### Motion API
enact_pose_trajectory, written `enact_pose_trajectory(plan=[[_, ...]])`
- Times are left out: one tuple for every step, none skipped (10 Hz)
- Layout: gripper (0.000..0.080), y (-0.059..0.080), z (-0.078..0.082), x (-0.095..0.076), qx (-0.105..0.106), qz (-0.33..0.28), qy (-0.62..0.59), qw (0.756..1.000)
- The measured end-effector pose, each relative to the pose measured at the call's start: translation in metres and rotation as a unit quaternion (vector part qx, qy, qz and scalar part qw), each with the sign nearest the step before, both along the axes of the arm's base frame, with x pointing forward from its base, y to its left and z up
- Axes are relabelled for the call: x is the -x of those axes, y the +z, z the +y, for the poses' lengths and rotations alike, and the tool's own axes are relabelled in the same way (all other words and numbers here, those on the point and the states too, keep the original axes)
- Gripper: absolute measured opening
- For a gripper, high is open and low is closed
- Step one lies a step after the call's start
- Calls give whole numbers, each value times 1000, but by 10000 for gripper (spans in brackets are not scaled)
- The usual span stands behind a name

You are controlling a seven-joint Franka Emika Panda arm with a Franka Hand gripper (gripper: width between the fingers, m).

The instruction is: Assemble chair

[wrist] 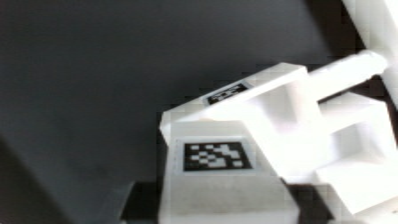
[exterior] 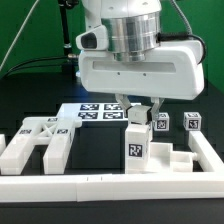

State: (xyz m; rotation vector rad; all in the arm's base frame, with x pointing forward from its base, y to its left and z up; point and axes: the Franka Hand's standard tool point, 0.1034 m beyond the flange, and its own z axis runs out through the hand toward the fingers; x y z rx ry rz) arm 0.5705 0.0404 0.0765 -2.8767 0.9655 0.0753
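Note:
My gripper (exterior: 139,118) is shut on an upright white chair block (exterior: 137,146) with a square tag on its front. The block stands at the front middle, against a low stepped white chair part (exterior: 172,158). In the wrist view the tagged block (wrist: 219,160) fills the space between my dark fingers (wrist: 153,196), which press on both its sides. Beyond it lies a white part with a round peg (wrist: 334,76). A large white chair frame with crossed bars (exterior: 38,142) lies at the exterior view's left. Two small tagged cubes (exterior: 163,124) (exterior: 192,122) stand at the exterior view's right.
The marker board (exterior: 92,110) lies behind the gripper. Plain white border rails run along the front (exterior: 100,184) and the exterior view's right (exterior: 208,150). The table (exterior: 95,150) is black.

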Motion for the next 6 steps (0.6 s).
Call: enact_pose_trajectory(plan=[[287, 0, 0, 0, 0, 4, -42, 999], [287, 0, 0, 0, -1, 8, -72, 997], [287, 0, -1, -1, -2, 9, -82, 997], [287, 0, -13, -6, -2, 12, -93, 996], [287, 1, -22, -10, -3, 13, -111, 994], [287, 1, -23, -11, -4, 19, -116, 993]])
